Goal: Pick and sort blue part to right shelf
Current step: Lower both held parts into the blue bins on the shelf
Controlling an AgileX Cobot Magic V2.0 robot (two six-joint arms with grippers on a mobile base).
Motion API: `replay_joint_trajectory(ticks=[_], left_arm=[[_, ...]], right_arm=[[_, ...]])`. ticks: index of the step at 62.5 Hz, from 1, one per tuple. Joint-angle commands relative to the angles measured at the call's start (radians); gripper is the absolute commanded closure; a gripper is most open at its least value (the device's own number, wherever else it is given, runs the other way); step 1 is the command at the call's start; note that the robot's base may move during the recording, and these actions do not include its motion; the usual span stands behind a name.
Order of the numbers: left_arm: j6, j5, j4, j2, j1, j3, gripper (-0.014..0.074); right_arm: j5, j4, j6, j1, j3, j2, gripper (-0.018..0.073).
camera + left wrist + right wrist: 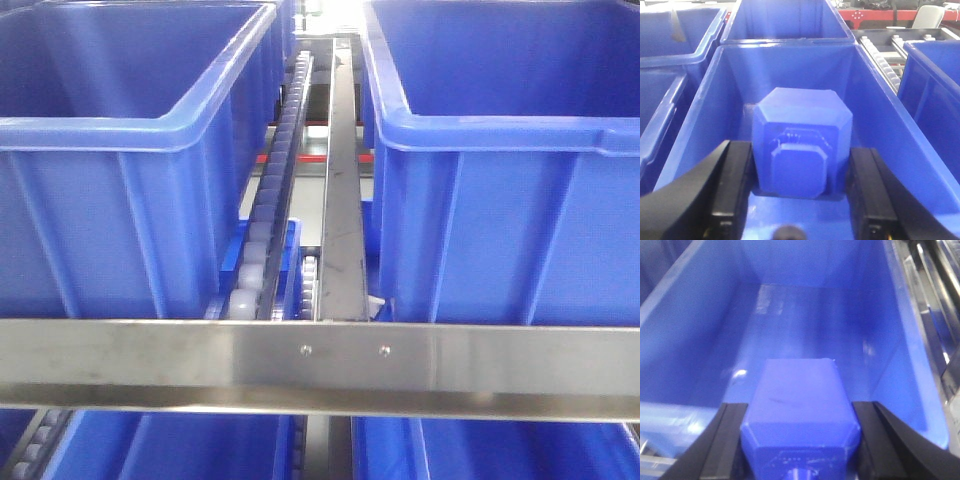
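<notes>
I see a small boxy blue plastic block (800,145), bevelled, nub toward me, above a blue bin (880,125) on the stainless-steel roller rack (320,365); a similar block (800,410) hangs likewise.

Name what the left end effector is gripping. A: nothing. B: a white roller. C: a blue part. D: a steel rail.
C: the left wrist view shows a blue part clamped between the fingers of the left end effector, over a blue bin.
</notes>
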Motion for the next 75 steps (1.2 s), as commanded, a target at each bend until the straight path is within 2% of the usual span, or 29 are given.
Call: replay_joint_trajectory(ticks=[1,75], left_arm=[[0.0,-0.089,-0.003,0.004,0.0,-0.03,0.0317],[0.0,-0.115,-0.005,0.004,0.0,-0.03,0.0317]], right_arm=[[-0.09,0.002,-0.008,-0.004,-0.03,0.006,0.0177],[-0.098,0.002,-0.008,-0.004,-0.03,0.006,0.0177]])
